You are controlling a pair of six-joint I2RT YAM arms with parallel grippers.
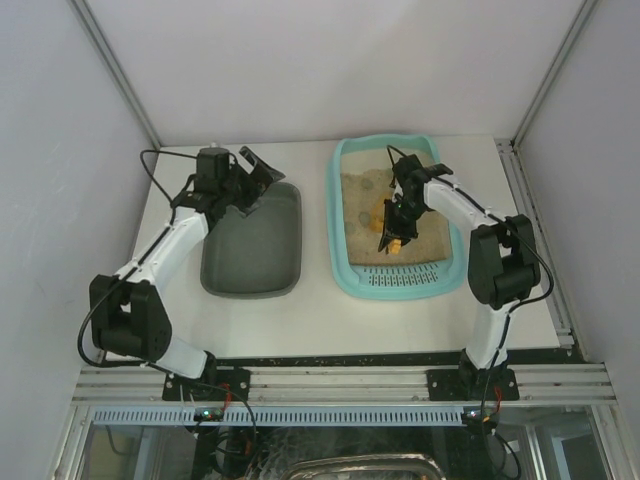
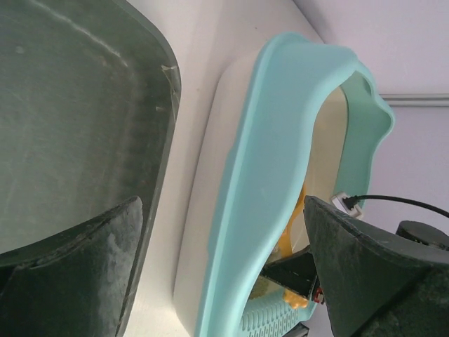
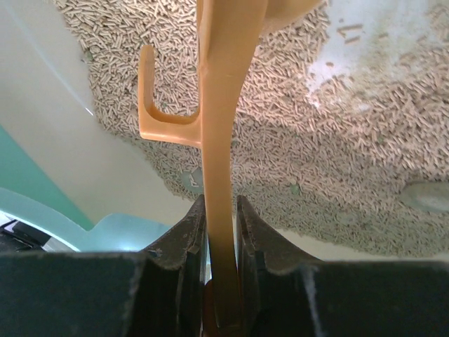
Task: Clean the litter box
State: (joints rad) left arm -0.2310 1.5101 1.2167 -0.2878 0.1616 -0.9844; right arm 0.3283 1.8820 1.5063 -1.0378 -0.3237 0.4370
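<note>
The light-turquoise litter box (image 1: 338, 215) sits at the right of the table, holding beige pellet litter (image 1: 362, 215). Its slotted rim (image 1: 405, 279) faces the near edge. My right gripper (image 1: 393, 222) is inside the box, shut on the handle of an orange scoop (image 3: 219, 133) that points down at the litter (image 3: 337, 140). The scoop also shows from above (image 1: 393, 243). My left gripper (image 1: 248, 172) is open and empty over the far end of the dark tray. In the left wrist view its fingers (image 2: 365, 274) frame the box's outer wall (image 2: 280, 175).
A dark grey-green tray (image 1: 255, 245) lies left of the litter box and shows in the left wrist view (image 2: 77, 119). White enclosure walls stand on three sides. A metal rail (image 1: 340, 385) runs along the near edge by the arm bases.
</note>
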